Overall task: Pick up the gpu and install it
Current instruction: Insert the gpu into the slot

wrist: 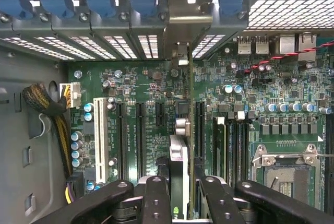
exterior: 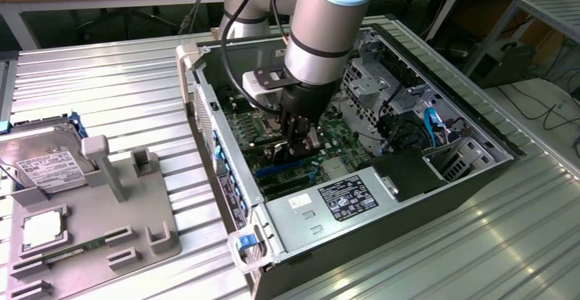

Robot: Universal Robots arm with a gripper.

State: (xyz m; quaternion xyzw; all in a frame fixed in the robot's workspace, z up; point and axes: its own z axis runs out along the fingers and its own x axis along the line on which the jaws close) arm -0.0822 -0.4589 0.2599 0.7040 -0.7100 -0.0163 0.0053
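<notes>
Black gripper [exterior: 297, 149] is deep in the open metal case [exterior: 471, 171], jaws clamped on the thin gpu [wrist: 181, 156], held edge-on above the motherboard's [wrist: 146, 83] long black slots, near the perforated rear wall.

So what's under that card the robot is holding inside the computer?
Under the gpu lies the green motherboard, with long black slots on either side. Whatever sits straight beneath is covered by the card itself, so I cannot see it.
</notes>
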